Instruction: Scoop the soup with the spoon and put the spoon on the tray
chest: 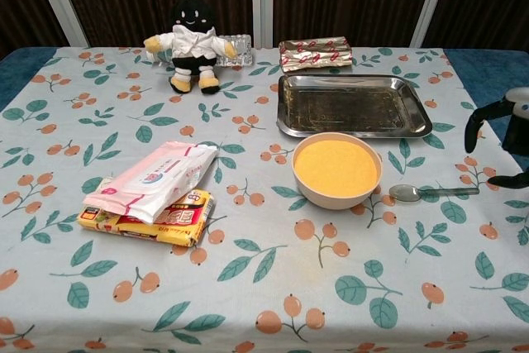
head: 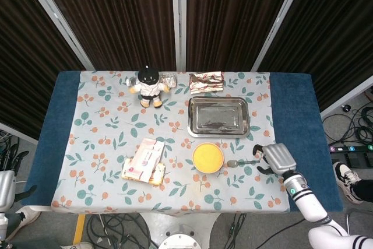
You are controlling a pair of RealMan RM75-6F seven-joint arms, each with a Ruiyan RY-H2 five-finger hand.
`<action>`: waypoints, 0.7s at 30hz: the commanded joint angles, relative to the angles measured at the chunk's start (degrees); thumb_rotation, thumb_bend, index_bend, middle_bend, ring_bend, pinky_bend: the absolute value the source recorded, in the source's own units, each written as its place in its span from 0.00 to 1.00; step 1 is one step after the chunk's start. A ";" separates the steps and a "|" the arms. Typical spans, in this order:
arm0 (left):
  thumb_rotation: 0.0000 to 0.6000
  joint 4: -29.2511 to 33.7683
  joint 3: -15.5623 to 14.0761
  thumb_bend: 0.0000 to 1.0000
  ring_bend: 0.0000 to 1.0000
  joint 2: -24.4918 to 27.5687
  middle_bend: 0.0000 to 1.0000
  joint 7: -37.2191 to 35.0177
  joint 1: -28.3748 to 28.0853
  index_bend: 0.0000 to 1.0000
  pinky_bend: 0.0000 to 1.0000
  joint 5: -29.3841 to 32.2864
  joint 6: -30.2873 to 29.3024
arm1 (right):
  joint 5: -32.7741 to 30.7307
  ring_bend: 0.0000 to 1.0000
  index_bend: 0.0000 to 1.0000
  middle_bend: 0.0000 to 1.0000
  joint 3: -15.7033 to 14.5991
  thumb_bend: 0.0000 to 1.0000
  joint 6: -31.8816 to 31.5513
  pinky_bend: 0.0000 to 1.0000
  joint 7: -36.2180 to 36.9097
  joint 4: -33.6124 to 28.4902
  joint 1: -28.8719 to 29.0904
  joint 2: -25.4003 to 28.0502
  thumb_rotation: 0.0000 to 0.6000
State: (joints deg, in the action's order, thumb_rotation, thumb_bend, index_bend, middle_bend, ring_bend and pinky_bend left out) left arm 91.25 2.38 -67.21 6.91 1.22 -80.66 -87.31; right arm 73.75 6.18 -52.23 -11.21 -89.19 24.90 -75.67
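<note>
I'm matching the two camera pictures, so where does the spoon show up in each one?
Head view: spoon lies lower right of centre, right of the bowl.
Chest view: spoon lies at the right, right of the bowl.
Shared landmark: the tray beyond the bowl.

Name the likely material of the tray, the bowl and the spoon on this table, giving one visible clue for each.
Tray: probably stainless steel; grey, glossy, with mirror-like reflections.
Bowl: possibly plastic or ceramic; smooth, matte beige wall, so the look leaves it open.
Spoon: likely metal; silvery, with a bright glint on its head.
</note>
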 commanded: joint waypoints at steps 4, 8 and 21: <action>1.00 -0.48 -0.03 0.06 0.10 -0.12 0.12 -0.43 -0.04 0.24 0.11 0.00 0.13 | -3.11 1.00 0.42 0.99 -0.40 0.18 3.15 1.00 -3.14 3.35 3.12 -4.15 1.00; 1.00 -0.82 -0.13 0.06 0.10 -0.32 0.12 -0.75 0.04 0.24 0.11 0.06 0.21 | -5.15 1.00 0.43 0.99 -0.27 0.20 3.44 1.00 -4.71 4.94 4.09 -6.27 1.00; 1.00 -1.94 -0.31 0.06 0.10 -0.92 0.12 -1.57 0.14 0.24 0.11 0.21 0.54 | -8.00 1.00 0.49 1.00 -1.49 0.25 3.23 1.00 -5.38 6.91 4.70 -8.42 1.00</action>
State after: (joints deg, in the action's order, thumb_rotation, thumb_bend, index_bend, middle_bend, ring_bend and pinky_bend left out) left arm 89.32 2.08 -68.11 5.35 1.36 -80.44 -86.77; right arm 65.82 4.74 -49.03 -16.65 -82.35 29.56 -84.02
